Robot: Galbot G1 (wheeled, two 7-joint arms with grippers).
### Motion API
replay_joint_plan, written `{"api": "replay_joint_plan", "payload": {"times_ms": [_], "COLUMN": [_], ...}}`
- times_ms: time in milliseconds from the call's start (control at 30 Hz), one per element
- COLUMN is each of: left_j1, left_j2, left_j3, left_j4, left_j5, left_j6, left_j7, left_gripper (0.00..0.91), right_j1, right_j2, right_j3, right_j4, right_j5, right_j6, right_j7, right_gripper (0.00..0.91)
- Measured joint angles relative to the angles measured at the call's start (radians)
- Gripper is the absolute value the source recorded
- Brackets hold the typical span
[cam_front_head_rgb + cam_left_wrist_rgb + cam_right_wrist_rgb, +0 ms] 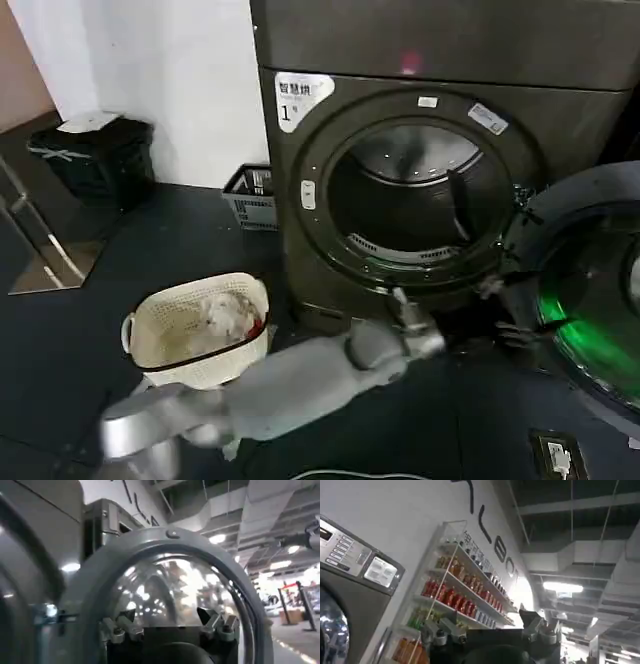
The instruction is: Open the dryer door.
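Note:
The dryer is a dark machine with a white label marked "1" and a small red light. Its porthole stands uncovered, showing the drum. The dryer door is swung out to the right, dark inner side towards me, with a green glow low on it. My left arm reaches across the floor in front of the machine. My left gripper sits by the door's lower near edge, open and holding nothing. In the left wrist view the door with its domed glass is close ahead of that gripper. My right gripper is open and empty, facing a wall.
A white laundry basket with clothes stands on the dark floor left of the dryer. A grey crate and a black bin sit against the white wall. The right wrist view shows a machine's control panel and shelves of bottles.

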Motion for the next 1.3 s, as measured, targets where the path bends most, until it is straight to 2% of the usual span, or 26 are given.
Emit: {"api": "replay_joint_plan", "payload": {"times_ms": [133,300,467,567,667,800,967,1100,1300], "left_j1": [0.006,0.001,0.008,0.023,0.04,0.06,0.078,0.092,0.144], "left_j2": [0.104,0.237,0.371,0.451,0.53,0.631,0.733,0.82,0.945], "left_j3": [-0.002,-0.009,-0.045,-0.089,-0.127,-0.149,-0.171,-0.179,-0.226], "left_j4": [-0.079,-0.181,-0.275,-0.322,-0.366,-0.401,-0.421,-0.465,-0.501], "left_j5": [-0.004,0.013,0.062,0.065,0.102,0.091,0.07,0.054,0.105], "left_j6": [0.018,0.092,0.221,0.301,0.387,0.463,0.525,0.61,0.667], "left_j7": [-0.009,-0.029,0.003,0.006,0.0,-0.043,-0.067,-0.055,0.002], "left_gripper": [0.907,0.907,0.907,0.907,0.907,0.907,0.907,0.907,0.907], "right_j1": [0.007,0.018,0.033,0.043,0.055,0.074,0.095,0.12,0.153], "right_j2": [0.0,0.001,0.0,-0.007,-0.009,-0.009,-0.016,-0.017,-0.009], "right_j3": [-0.001,-0.005,-0.005,0.001,0.001,-0.011,-0.025,-0.04,-0.063], "right_j4": [0.009,0.024,0.032,0.037,0.048,0.059,0.065,0.081,0.083], "right_j5": [-0.007,-0.011,-0.005,-0.006,-0.009,-0.034,-0.03,-0.029,-0.063], "right_j6": [0.001,-0.011,-0.045,-0.049,-0.077,-0.076,-0.075,-0.08,-0.058], "right_j7": [-0.003,0.003,0.008,0.007,0.005,-0.002,-0.01,-0.018,-0.034], "right_gripper": [0.907,0.907,0.907,0.907,0.907,0.907,0.907,0.907,0.907]}}
